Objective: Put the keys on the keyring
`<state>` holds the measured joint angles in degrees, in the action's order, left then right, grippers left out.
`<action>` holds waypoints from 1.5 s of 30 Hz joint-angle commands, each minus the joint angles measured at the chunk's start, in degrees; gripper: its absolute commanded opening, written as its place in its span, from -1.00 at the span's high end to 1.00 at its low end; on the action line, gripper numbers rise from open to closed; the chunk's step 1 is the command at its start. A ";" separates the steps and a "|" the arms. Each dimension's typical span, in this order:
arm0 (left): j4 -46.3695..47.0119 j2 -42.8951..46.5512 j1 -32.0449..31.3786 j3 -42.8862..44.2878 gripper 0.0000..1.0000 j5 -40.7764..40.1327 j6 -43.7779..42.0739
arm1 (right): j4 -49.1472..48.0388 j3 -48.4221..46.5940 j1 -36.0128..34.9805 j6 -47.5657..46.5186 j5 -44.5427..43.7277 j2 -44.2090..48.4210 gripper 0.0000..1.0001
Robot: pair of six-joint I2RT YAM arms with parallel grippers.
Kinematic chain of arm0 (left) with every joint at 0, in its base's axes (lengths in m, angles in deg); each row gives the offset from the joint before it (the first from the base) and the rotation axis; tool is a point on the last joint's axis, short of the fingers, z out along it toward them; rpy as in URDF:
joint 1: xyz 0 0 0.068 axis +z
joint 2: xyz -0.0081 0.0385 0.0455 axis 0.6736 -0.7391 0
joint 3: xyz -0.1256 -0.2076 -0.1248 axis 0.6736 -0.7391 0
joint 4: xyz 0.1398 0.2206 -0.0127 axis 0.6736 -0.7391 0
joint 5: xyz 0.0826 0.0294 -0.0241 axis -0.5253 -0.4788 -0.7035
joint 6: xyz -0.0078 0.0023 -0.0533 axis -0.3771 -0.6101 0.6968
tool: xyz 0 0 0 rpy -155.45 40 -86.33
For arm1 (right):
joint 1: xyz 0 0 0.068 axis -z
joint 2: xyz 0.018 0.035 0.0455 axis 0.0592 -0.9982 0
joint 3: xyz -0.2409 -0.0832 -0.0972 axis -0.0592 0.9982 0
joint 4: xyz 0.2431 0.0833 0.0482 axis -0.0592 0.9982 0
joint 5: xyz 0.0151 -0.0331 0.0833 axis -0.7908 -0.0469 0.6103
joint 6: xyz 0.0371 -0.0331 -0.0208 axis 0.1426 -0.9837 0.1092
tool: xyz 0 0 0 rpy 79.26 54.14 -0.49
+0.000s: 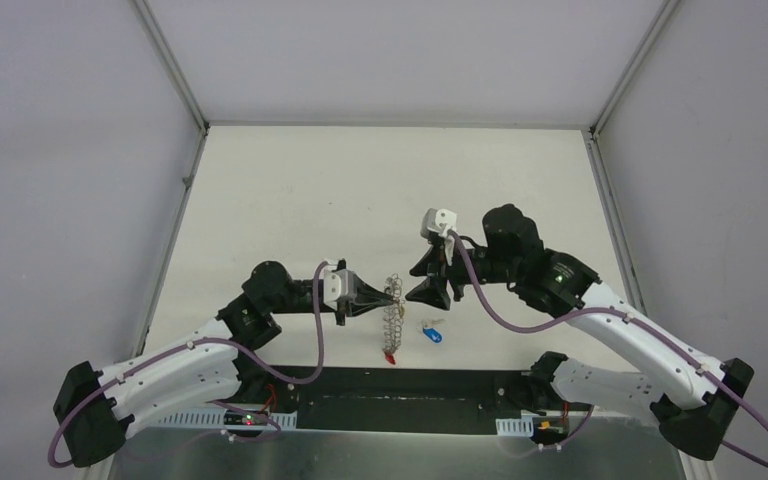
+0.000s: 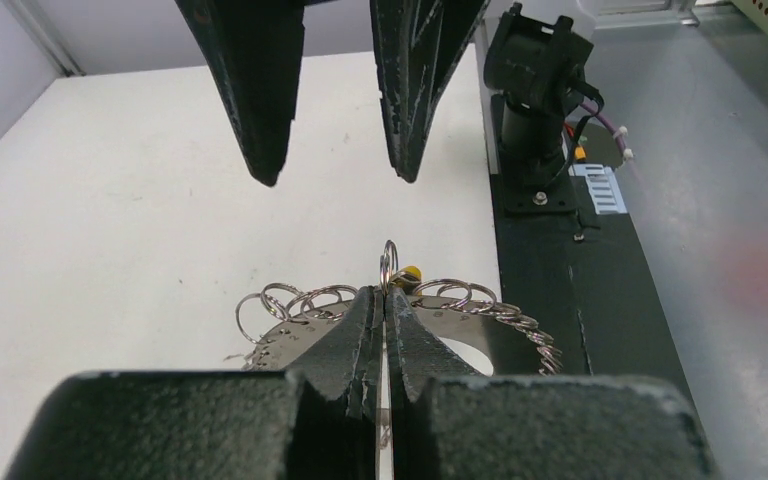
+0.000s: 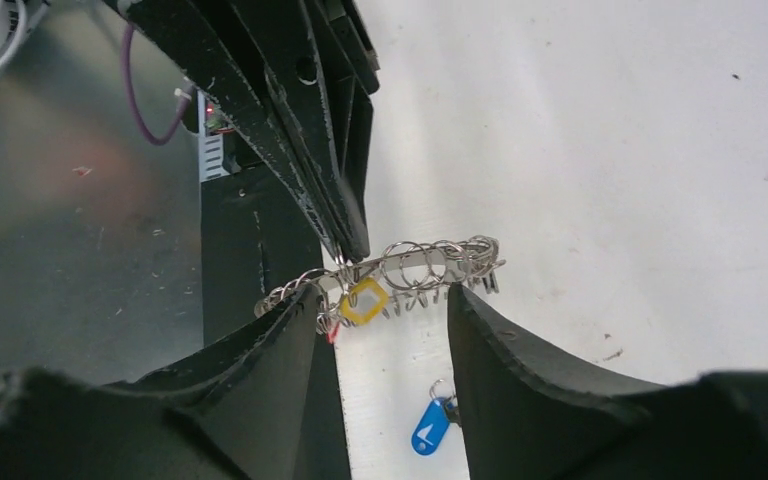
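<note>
A metal strip carrying several split rings, the keyring (image 1: 393,315), is held up off the table. My left gripper (image 1: 388,296) is shut on one of its rings (image 2: 388,262). The yellow tag (image 3: 364,301) hangs among the rings just below the left fingertips, and a bit of it shows in the left wrist view (image 2: 411,272). The blue-tagged key (image 1: 433,333) lies on the table to the right, also in the right wrist view (image 3: 428,428). My right gripper (image 1: 432,297) is open and empty beside the keyring, its fingers (image 3: 290,340) spread either side of the yellow tag.
A red tag (image 1: 390,357) hangs from the near end of the strip. The black base plate (image 1: 400,395) and the arm mounts run along the table's near edge. Grey walls enclose the white table (image 1: 360,190).
</note>
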<state>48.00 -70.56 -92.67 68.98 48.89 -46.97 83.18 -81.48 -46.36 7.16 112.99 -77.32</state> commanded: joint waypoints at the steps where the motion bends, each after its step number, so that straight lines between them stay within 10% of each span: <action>1: 15.28 1.47 -0.55 -2.14 1.00 -0.53 2.84 | -8.20 1.59 0.44 2.97 8.55 1.29 -0.06; 26: 20.31 1.62 -0.56 -2.85 1.00 0.69 3.67 | -12.29 4.24 1.85 6.18 14.80 1.03 0.37; 35: 20.02 1.98 -0.58 -2.76 1.00 0.60 3.69 | -10.74 4.72 1.86 4.81 13.69 1.62 1.00; 45: 22.03 2.18 -0.57 -2.94 1.00 0.44 3.98 | -10.01 7.14 1.86 3.23 12.34 2.24 1.00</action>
<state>63.61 -69.71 -92.67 65.46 49.18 -43.81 73.32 -75.07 -44.57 12.07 125.78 -75.52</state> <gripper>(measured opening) 0.009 0.005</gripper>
